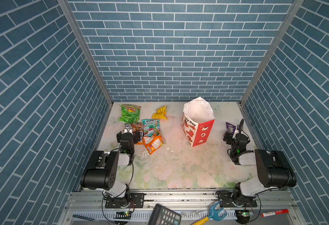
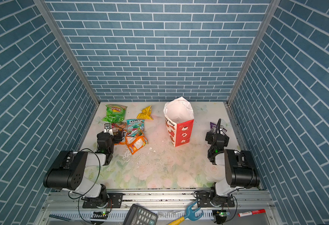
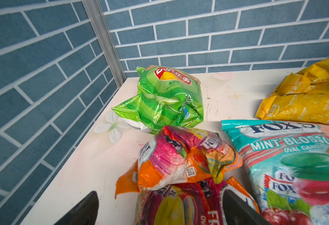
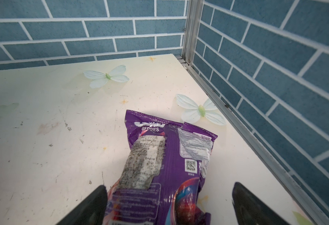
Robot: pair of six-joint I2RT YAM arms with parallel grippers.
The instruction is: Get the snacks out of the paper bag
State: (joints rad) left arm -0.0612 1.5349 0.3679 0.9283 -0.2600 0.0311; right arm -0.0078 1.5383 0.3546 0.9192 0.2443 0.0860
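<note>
**Right wrist view: purple crinkly foil candy packet [image 4: 165, 155] lying free between spread fingers**

Location: the purple packet lies flat on the pale floral-printed tabletop [image 4: 42, 136], near the corner by the blue brick-pattern side wall [image 4: 276, 78]. The right gripper [image 4: 169, 196] straddles its near end with fingers parted wide; nothing is pinched.

Judged handling: light, soft, slick foil that buckles under pressure; loose sweets inside will shift. A pinch on a crimped end seam or across the middle should hold best; the flat printed faces are likely to slip.

The left gripper [image 3: 159, 202] is likewise released, its fingers parted over a crumpled orange foil packet [image 3: 179, 159]. Around that packet lie the teal-white Fox's mint candy packet [image 3: 296, 165], the green crinkled Lay's chips packet [image 3: 165, 97] and the yellow foil packet [image 3: 306, 101]. Chips are fragile, so take the green one by a seam. A second orange foil packet [image 1: 154, 144] shows in a top view, touching the teal packet's near end.

The tall white paper carrier bag with red side panel [image 1: 197, 124] stands upright between the two groups, well apart from the purple packet. Its mouth is open and the interior shows plain white; no packet is visible inside, so it is judged emptied, with all six snacks out. The paper is thin and light; it is likely to tip or crease easily.
</note>
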